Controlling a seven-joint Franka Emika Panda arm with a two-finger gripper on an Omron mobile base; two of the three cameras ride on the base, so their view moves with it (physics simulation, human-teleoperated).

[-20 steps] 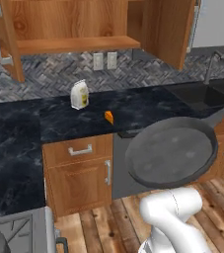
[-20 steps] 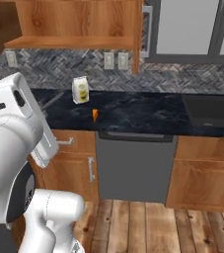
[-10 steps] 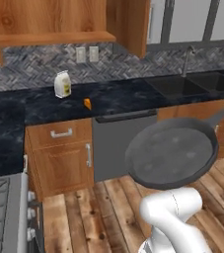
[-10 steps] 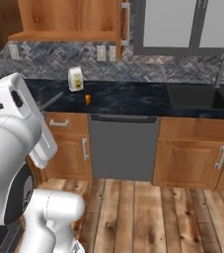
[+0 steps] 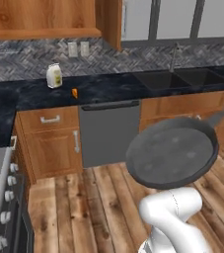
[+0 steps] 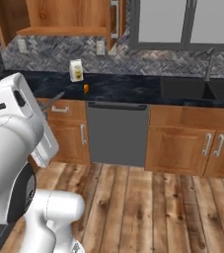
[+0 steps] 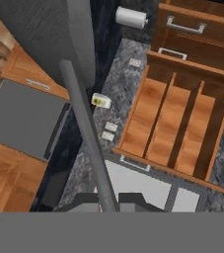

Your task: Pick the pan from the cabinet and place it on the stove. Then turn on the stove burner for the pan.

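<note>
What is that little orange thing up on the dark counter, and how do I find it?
Find the long dark counter, then the grey dishwasher under it. Just above the dishwasher's left corner sits the small orange thing, too small to name. The white carton nearby is taller and pale.

Dark speckled counter (image 5: pixel 108 89) along herringbone backsplash. On it: white carton with yellow label (image 5: pixel 54 76), small orange item (image 5: pixel 74 93) just beside front edge, apart from carton. Sink (image 5: pixel 182 79) sunk into counter to right. Wood plank floor (image 5: pixel 84 197) below cabinets.
</note>
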